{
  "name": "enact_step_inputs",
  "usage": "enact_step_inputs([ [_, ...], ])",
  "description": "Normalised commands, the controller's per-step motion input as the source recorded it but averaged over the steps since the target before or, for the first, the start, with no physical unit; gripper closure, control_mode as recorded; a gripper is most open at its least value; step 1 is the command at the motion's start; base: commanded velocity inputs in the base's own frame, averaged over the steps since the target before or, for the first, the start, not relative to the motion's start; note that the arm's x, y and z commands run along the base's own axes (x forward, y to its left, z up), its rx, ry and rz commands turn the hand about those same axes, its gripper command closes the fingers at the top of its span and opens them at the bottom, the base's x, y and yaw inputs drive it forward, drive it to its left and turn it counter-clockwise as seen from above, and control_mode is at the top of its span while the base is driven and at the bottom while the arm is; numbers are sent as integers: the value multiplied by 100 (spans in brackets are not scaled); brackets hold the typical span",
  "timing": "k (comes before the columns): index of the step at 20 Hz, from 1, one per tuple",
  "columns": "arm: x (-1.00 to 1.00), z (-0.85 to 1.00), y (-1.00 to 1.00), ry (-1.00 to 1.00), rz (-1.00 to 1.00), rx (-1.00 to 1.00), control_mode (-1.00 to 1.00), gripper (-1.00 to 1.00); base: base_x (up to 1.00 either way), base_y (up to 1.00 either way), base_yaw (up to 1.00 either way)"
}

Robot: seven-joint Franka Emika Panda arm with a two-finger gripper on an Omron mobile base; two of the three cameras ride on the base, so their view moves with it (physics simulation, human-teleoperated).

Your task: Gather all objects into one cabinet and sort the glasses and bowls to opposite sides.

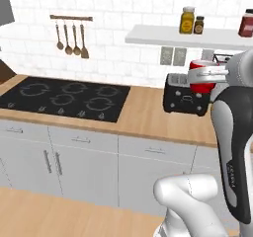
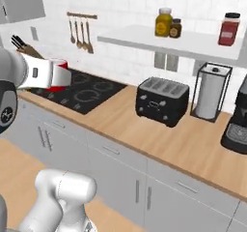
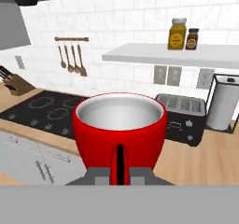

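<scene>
My gripper [image 3: 119, 168] is shut on a plain red cup [image 3: 119, 134], one of the glasses, and holds it upright in the air above the wooden counter. The cup's white inside is empty. From the left base view the red cup [image 1: 201, 84] hangs in front of the black toaster, with the gripper [image 1: 203, 75] clamped across it. In the right base view the red cup [image 2: 60, 76] sits at the end of the white hand [image 2: 46, 74], over the hob's near edge. A flat grey panel [image 3: 11, 24] at the upper left may be the cabinet door; I cannot tell. The bowls are out of view.
A black toaster [image 2: 161, 100] stands on the wooden counter [image 2: 193, 144], with a paper towel holder [image 2: 211, 93] and a coffee machine [image 2: 239, 120] to its right. A white wall shelf [image 2: 164, 40] carries spice jars. The black hob [image 1: 64, 98], hanging utensils [image 1: 71, 38] and a knife block [image 3: 14, 83] lie left.
</scene>
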Motion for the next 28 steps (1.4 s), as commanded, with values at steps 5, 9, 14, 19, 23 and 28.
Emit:
enact_step_inputs([
  [5, 0, 0, 0, 0, 0, 0, 100, 100, -30, 10, 96],
  [9, 0, 0, 0, 0, 0, 0, 100, 100, -22, 2, 95],
  [14, 0, 0, 0, 0, 0, 0, 100, 100, -5, 9, 93],
  [19, 0, 0, 0, 0, 0, 0, 100, 100, 29, 23, 69],
  [23, 0, 0, 0, 0, 0, 0, 100, 100, 90, 19, 34],
  [28, 0, 0, 0, 0, 0, 0, 100, 100, 100, 0, 14],
])
